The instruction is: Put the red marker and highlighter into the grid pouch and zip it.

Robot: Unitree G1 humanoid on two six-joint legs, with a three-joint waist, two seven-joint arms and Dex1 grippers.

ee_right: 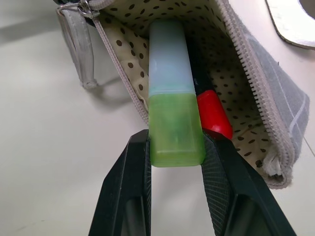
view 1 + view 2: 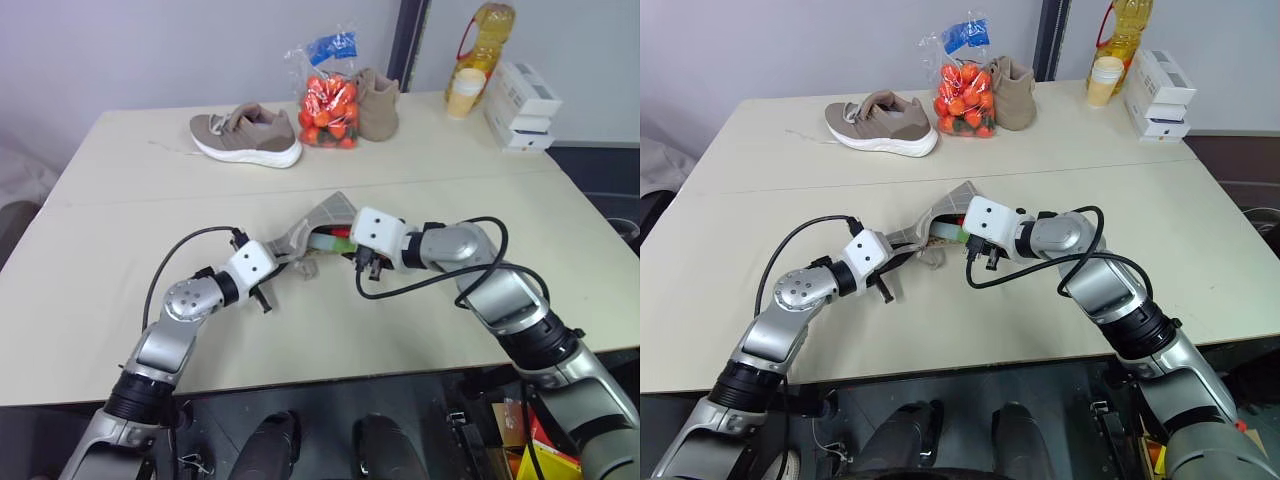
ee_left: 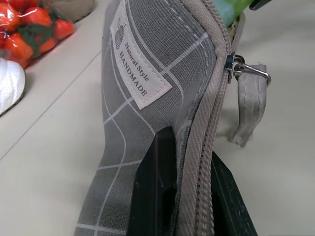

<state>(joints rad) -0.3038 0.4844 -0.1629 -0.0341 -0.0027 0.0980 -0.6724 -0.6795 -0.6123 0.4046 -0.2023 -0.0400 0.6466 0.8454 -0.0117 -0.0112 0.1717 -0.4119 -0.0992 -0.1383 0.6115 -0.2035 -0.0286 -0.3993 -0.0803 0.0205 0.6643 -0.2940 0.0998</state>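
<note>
Green-capped highlighter (image 1: 172, 98) in right end effector (image 1: 176, 147), left end effector (image 3: 189, 189) clamping grid pouch (image 3: 147, 73).

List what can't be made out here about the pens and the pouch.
- Marker: right wrist view shows its red cap; the highlighter and pouch lining hide the barrel.
- Zipper pull's place along the track: cut off by the picture edge, left wrist view.

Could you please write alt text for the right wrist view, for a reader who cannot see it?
The right gripper holds the highlighter by its green cap, barrel inside the open grid pouch. The red marker lies beside it in the dotted lining.
</note>
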